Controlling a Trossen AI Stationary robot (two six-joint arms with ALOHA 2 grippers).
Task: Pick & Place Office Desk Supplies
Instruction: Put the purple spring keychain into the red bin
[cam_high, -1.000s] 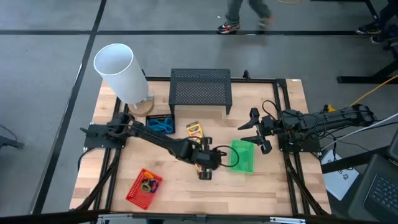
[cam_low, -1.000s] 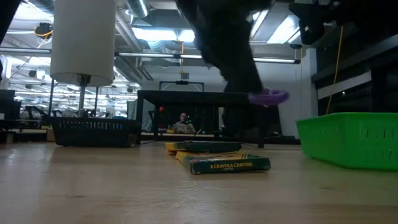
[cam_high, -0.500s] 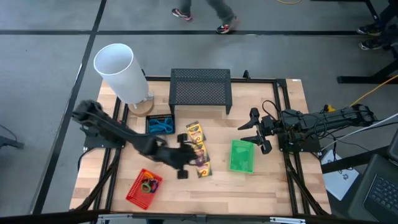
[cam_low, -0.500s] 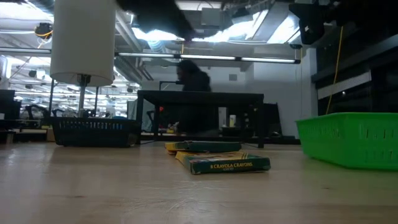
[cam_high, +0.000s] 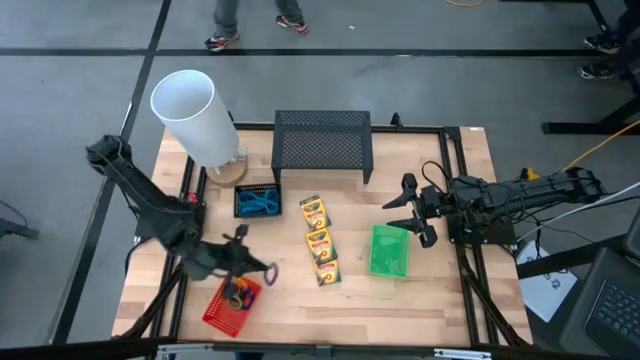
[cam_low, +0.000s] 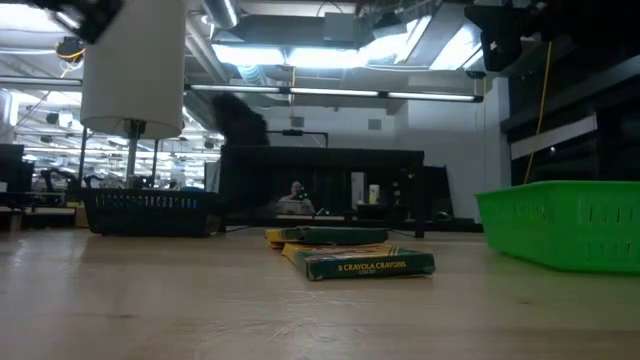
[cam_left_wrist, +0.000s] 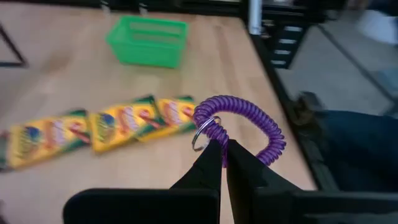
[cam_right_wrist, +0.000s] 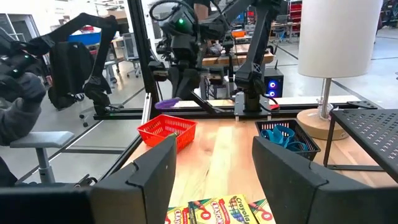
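Your left gripper (cam_left_wrist: 222, 152) has its fingers pinched tight on the purple loop (cam_left_wrist: 239, 124), just above the red basket (cam_high: 231, 301). Your right gripper (cam_high: 418, 212) waits beside the green basket (cam_high: 389, 251), fingers half open, empty.

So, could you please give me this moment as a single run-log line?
left gripper: shut on purple coil loop, above red basket | right gripper: open, idle beside green basket
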